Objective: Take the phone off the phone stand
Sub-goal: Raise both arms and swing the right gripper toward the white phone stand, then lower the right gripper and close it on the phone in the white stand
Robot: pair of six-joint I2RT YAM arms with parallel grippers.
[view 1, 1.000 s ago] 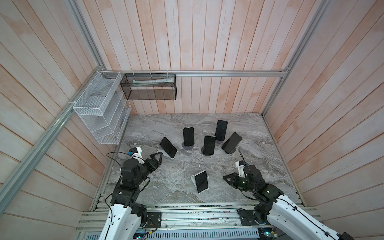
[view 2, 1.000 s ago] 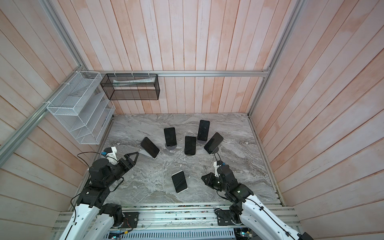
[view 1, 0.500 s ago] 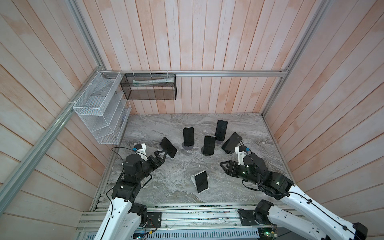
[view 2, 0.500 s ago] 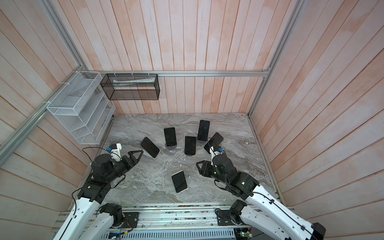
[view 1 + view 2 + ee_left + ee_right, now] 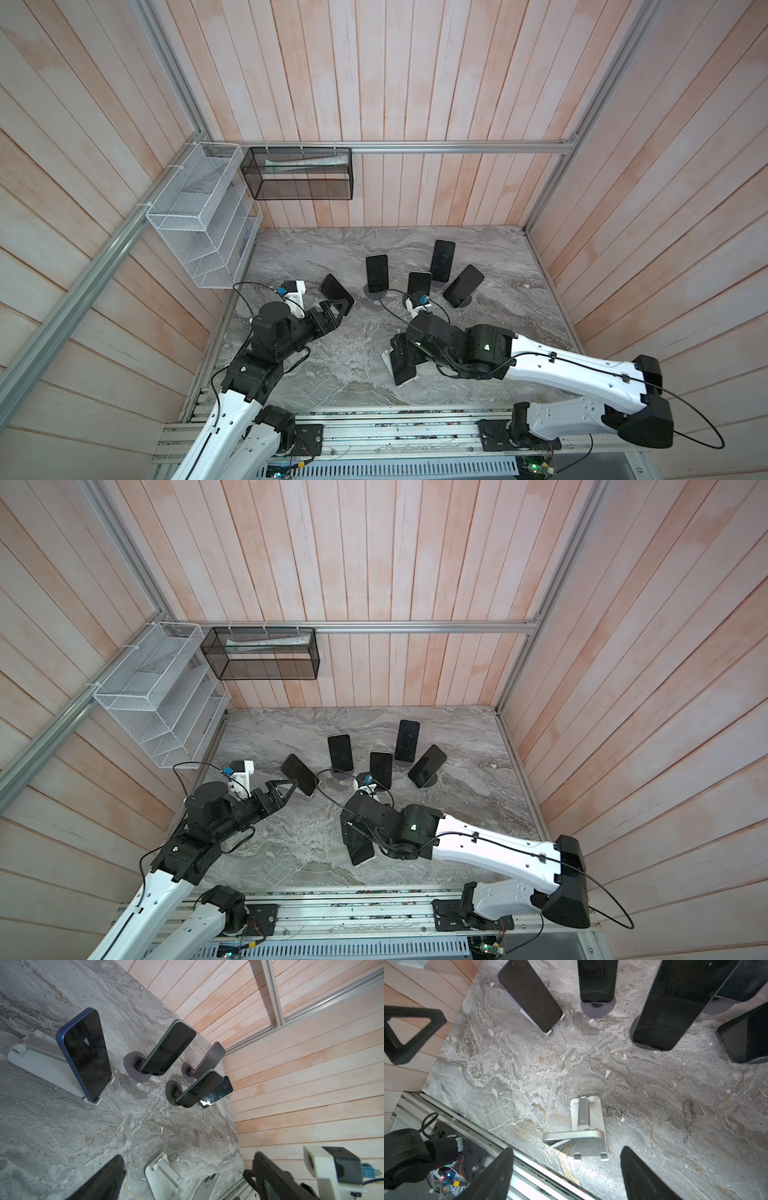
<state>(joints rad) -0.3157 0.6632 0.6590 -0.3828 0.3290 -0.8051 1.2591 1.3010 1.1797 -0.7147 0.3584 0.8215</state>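
Several dark phones lean on stands on the marble table (image 5: 332, 374). The front phone (image 5: 405, 374) (image 5: 572, 1134) rests on a white stand (image 5: 584, 1109) near the table's front edge. My right gripper (image 5: 399, 353) (image 5: 568, 1176) hangs open just above it, with a finger on either side and nothing held. A blue phone (image 5: 330, 286) (image 5: 87, 1053) leans on another white stand (image 5: 41, 1059) at the left. My left gripper (image 5: 338, 307) (image 5: 187, 1184) is open and empty, close to that phone's lower end and apart from it.
Further back, phones (image 5: 377, 272) (image 5: 419, 282) (image 5: 442, 259) (image 5: 463, 284) stand on round dark bases, close together. A white wire rack (image 5: 199, 216) and a black mesh basket (image 5: 299, 174) hang on the walls. An aluminium rail (image 5: 374, 415) runs along the front edge.
My right gripper has swung left from beside the front phone to above it, and its jaws have opened. My left gripper has moved closer to the blue phone and opened a little wider.
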